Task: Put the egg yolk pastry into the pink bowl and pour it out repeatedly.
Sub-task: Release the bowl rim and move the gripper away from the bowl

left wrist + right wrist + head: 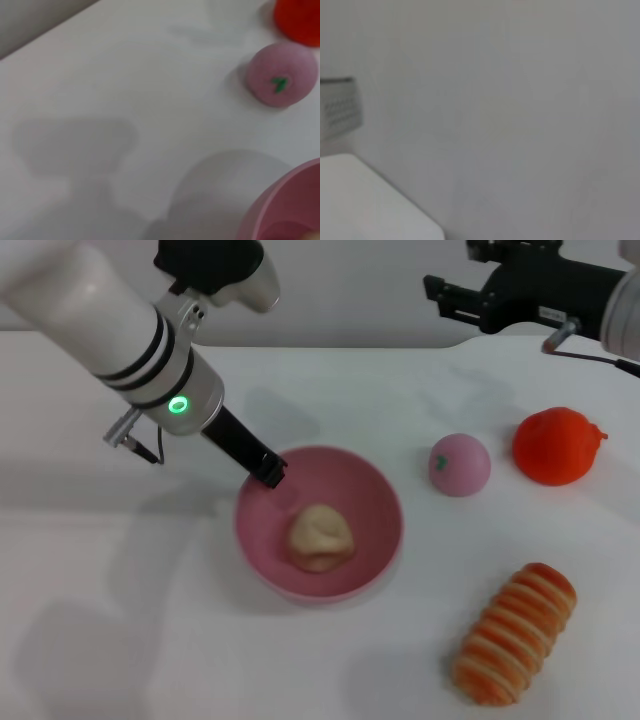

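Head view: the egg yolk pastry lies inside the pink bowl on the white table, with the left gripper at the bowl's far-left rim
Its dark fingertips sit right on that rim and look pressed together around it, though whether they truly clamp it I cannot tell; to the right of the bowl, just apart from it, is a pink ball with a green mark, beyond that ball an orange fruit, and near the bowl's front-right a striped bread roll; the right gripper hangs high behind the bowl, far to its right, over the table's back edge, and its fingers are part open; the left wrist view shows the bowl's rim, the ball and a bit of the fruit
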`<action>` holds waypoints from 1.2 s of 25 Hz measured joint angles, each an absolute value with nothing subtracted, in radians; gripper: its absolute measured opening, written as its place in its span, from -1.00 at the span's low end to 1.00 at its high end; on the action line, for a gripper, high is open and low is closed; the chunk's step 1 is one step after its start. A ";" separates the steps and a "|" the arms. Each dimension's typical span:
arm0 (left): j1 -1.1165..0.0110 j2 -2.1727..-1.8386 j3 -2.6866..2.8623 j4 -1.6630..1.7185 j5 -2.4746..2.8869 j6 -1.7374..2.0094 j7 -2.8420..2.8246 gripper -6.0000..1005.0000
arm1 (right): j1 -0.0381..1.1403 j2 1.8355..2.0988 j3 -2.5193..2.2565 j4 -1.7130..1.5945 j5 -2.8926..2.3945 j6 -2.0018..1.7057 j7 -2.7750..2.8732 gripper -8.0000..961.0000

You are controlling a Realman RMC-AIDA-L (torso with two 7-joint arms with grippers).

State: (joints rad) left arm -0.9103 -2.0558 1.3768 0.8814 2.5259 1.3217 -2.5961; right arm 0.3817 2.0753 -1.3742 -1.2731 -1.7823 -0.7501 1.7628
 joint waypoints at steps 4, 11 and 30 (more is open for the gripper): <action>-0.890 -2.058 1.380 0.869 2.521 1.292 -2.602 -0.83 | 0.376 2.076 -1.345 -1.254 -1.746 -0.747 1.747 0.38; -0.849 -2.058 1.411 0.844 2.520 1.223 -2.631 -0.82 | 0.374 2.075 -1.326 -1.240 -1.725 -0.747 1.745 0.38; -0.853 -2.056 1.406 0.869 2.521 1.216 -2.662 -0.46 | 0.378 2.074 -1.325 -1.214 -1.712 -0.746 1.744 0.38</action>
